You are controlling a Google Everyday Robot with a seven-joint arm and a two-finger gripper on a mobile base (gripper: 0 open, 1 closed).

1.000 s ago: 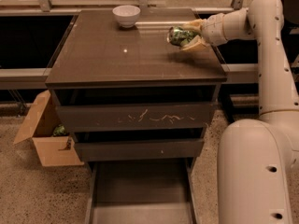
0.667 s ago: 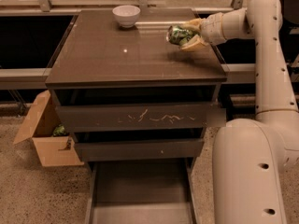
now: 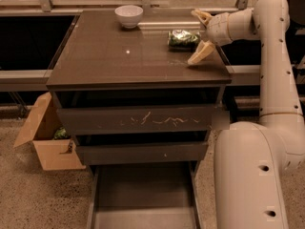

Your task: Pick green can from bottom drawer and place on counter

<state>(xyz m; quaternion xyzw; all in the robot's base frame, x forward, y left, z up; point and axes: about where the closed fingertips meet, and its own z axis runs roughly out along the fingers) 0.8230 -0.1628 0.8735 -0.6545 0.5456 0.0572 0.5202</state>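
Big picture first. The large, glossy grey-brown square counter (image 3: 119, 61) is smooth and reflective, and that's the worry. The small cylindrical green can with shiny silver ends (image 3: 182, 38) lies on its side at the right rear of the counter, so little holds it against a roll. Its length runs left to right, so I'd expect any roll to go toward the front or back edge. The likeliest cause would be a knock from a finger on the pull-away.

Down low, the shallow grey bottom drawer (image 3: 143, 190) stands pulled open, close beside the robot's bulky pale base (image 3: 248, 175). A careless turn there could clip a rail. The small round white bowl (image 3: 128, 15) sits at the back edge, well apart from the can, so there's little danger there.

Now the pose. The thick, pale jointed arm (image 3: 274, 56) rises on the cabinet's right, bends over at the top and reaches leftward over the counter's right edge. The cream two-finger gripper (image 3: 193, 37) sits at the can's right end. Its fingers (image 3: 201, 53) are spread wide, one behind the can and one in front, pinching nothing that I can see. Whether either grazes the can, I cannot tell.
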